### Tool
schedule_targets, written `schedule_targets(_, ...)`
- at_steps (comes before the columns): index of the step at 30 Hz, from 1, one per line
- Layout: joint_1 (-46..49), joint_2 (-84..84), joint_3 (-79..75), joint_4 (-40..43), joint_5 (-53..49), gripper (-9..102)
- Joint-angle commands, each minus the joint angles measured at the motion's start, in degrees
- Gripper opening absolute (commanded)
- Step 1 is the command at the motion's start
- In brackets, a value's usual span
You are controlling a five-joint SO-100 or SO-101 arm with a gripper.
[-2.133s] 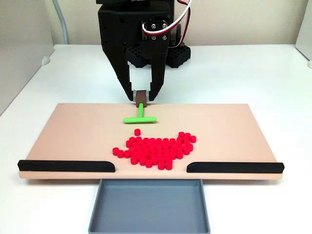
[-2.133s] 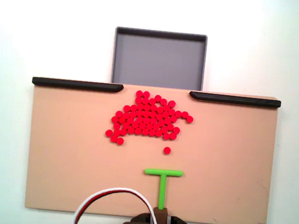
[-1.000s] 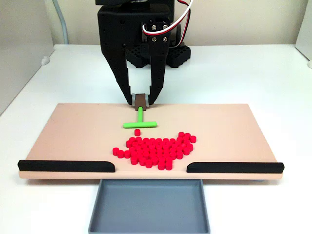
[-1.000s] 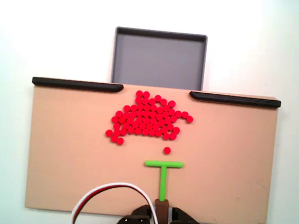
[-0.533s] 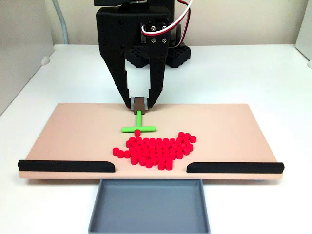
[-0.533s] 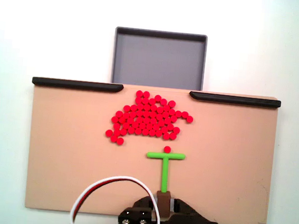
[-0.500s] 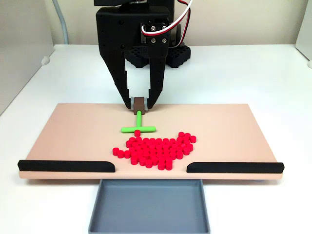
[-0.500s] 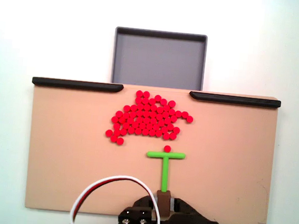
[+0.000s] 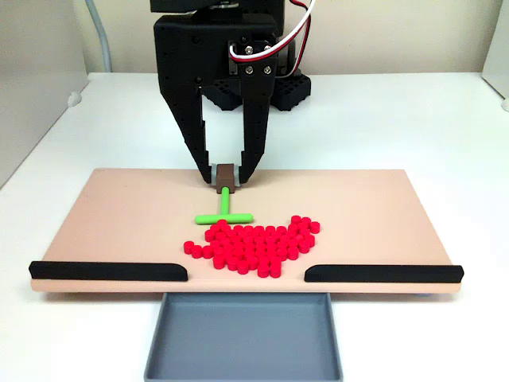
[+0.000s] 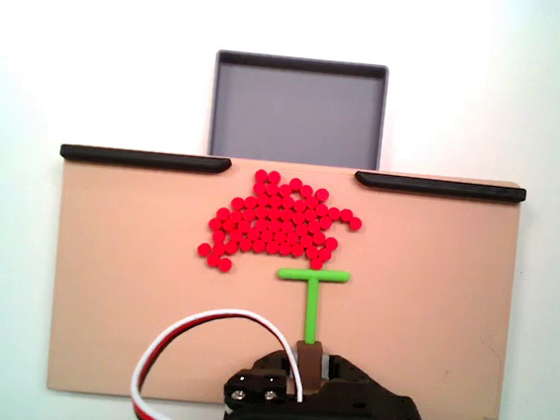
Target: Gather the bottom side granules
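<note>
A: Red granules lie in one tight patch on the tan board, just short of the gap between the two black rails. From above, the patch sits mid-board, nearer the grey tray than the arm.

B: And the tool?

A: The gripper is clamped narrow on the brown block at the end of the green T-shaped stick. In the top-down fixed view the stick's crossbar is touching the near edge of the patch, right of its middle.

B: So what might spoil the push?

A: The crossbar looks narrower than the patch. I'd guess pellets at the left end, around the two stragglers, would slip past and stay behind. Those at the bar's ends could squirt sideways and spread the heap rather than gather it.

B: Anything with the rails?

A: Possibly. A push off-centre to the right might drive pellets against the right rail instead of through the gap. And if the stick twists in the grip, the bar would skew and plough them unevenly.
</note>
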Motion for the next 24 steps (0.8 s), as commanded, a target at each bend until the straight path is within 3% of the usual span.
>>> schedule_targets(1,-0.6,-2.1,-0.2,-0.5,0.7,0)
schedule_targets(24,-1.5,-3.2,-3.4,0.2,2.1,0)
